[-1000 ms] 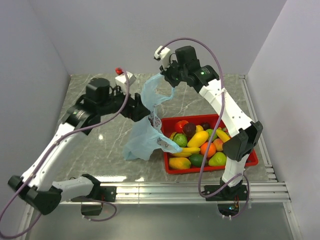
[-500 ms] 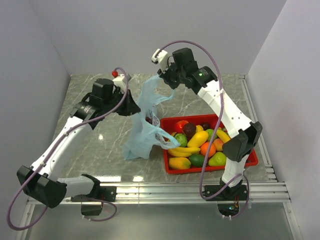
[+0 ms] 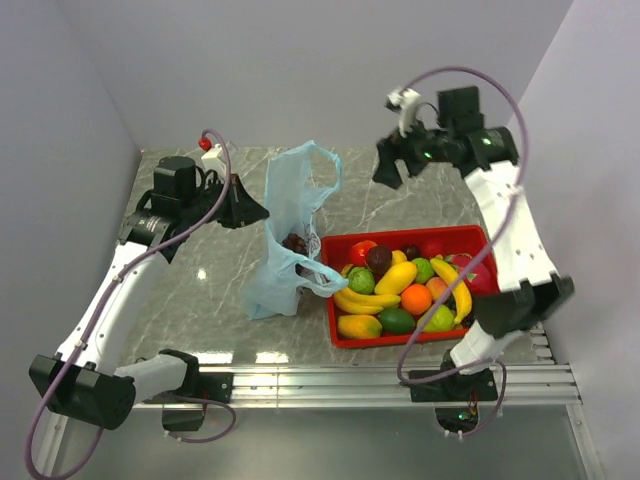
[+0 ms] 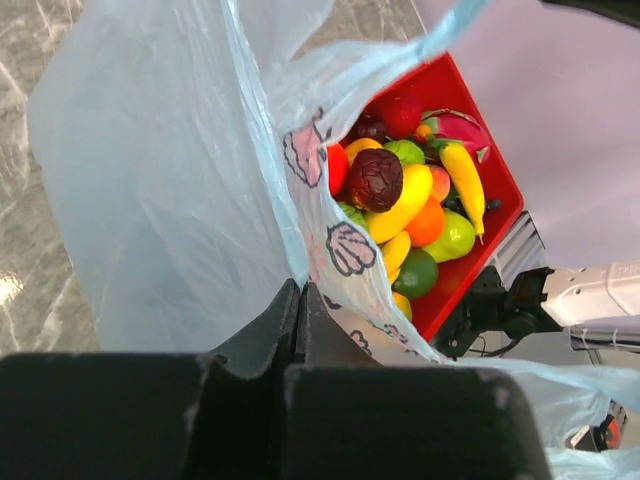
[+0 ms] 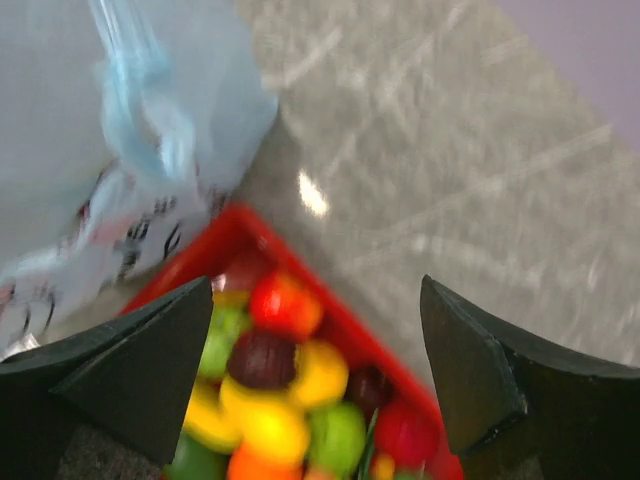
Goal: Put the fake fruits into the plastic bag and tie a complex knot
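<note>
Blue bag (image 3: 288, 225), Tom: where does it stand?

Mid-table (image 3: 190, 280), Ana, upright and slack, just left of the red tray (image 3: 430, 337). One handle (image 3: 332, 172) sticks up at the top. The other loop (image 3: 322, 272) droops toward the tray's left rim.

Are the handles tied?

They are apart, each one loose.

And the left gripper (image 3: 262, 212)?

It is pinched on the bag's left edge, up near the mouth. From its wrist camera the two fingers (image 4: 265, 332) press flat together with the thin film caught between them. The bag spreads out past them, with cartoon prints along its rim.

What about the right gripper (image 3: 393, 168)?

Its jaws are spread wide and hold nothing. It hangs in the air behind the tray, well apart from the bag. Its own camera looks down between the fingers (image 5: 140, 370) at the tray's corner and a blurred bit of bag.

Where are the fruits (image 3: 400, 285)?

They are piled in the tray: bananas (image 3: 365, 300), an orange (image 3: 416, 297), a green lime (image 3: 394, 320), a dark purple one (image 3: 378, 258), and red pieces at the back. The left wrist camera sees the same heap past the bag's edge.

Is anything inside the bag?

A dark patch (image 3: 295, 242) shows through the film about halfway up. It looks like fruit, not print.
</note>
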